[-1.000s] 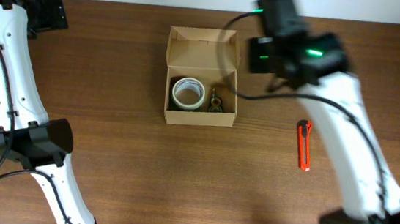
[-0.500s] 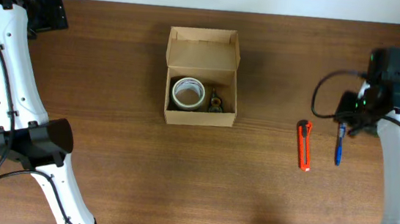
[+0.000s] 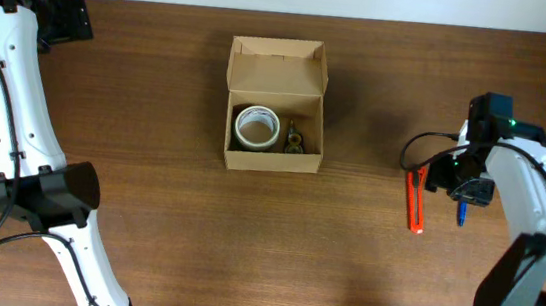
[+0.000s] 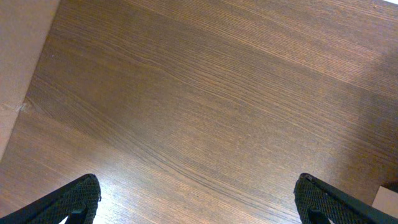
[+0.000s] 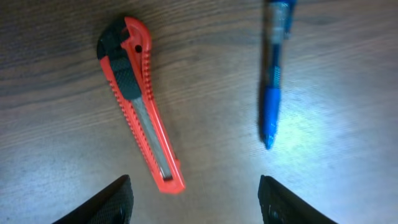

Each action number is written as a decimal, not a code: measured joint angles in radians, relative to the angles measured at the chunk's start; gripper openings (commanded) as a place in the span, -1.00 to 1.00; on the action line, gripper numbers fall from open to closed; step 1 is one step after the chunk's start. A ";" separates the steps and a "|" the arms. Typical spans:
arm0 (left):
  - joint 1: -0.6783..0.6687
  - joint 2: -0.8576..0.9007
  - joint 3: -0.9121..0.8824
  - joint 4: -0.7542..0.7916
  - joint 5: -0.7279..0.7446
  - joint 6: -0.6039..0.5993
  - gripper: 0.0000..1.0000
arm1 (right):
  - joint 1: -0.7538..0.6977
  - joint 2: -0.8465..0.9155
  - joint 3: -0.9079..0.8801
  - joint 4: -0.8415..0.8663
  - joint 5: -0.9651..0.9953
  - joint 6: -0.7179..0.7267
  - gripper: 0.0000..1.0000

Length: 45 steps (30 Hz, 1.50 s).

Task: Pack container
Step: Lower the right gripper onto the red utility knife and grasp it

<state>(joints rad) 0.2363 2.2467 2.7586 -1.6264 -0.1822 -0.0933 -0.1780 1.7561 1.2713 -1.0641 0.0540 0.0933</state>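
The container [image 3: 278, 78] is a tan cardboard box at the table's middle back, with its flap lid standing open. In it lie a roll of tape [image 3: 256, 127] and a small dark item [image 3: 295, 137]. My right gripper [image 3: 458, 179] hovers at the right side of the table, over a red box cutter [image 3: 415, 205] and a blue pen [image 3: 462, 214]. In the right wrist view the red box cutter [image 5: 140, 102] and the blue pen [image 5: 272, 81] lie ahead of the right gripper [image 5: 196, 199], which is open and holds nothing. My left gripper [image 4: 199, 205] is open wide over bare wood.
The left gripper [image 3: 70, 19] sits at the far back left corner, well away from the box. The left arm's white links [image 3: 15, 118] run along the table's left side. Brown wooden table [image 3: 244, 241] lies between box and front edge.
The right arm has swung from beside the box to the right side and dropped over the cutter and pen. Its jaws have opened wider. The left arm has not moved.
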 measured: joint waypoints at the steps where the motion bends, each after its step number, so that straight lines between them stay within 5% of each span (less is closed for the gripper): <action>1: 0.000 0.000 0.000 0.000 0.000 0.000 0.99 | 0.002 0.010 0.000 0.002 -0.005 -0.004 0.30; 31: 0.000 0.000 0.000 0.000 0.000 0.000 0.99 | 0.095 0.180 -0.014 0.085 -0.077 -0.106 0.22; 36: 0.000 0.000 0.000 0.000 0.000 0.000 0.99 | 0.113 0.212 -0.020 0.095 -0.060 -0.108 0.03; 45: 0.000 0.000 0.000 0.000 0.000 0.000 0.99 | 0.140 0.202 -0.033 0.122 -0.036 -0.107 -0.81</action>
<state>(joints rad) 0.2363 2.2467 2.7586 -1.6268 -0.1818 -0.0933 -0.0380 1.9583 1.2381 -0.9417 0.0181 -0.0139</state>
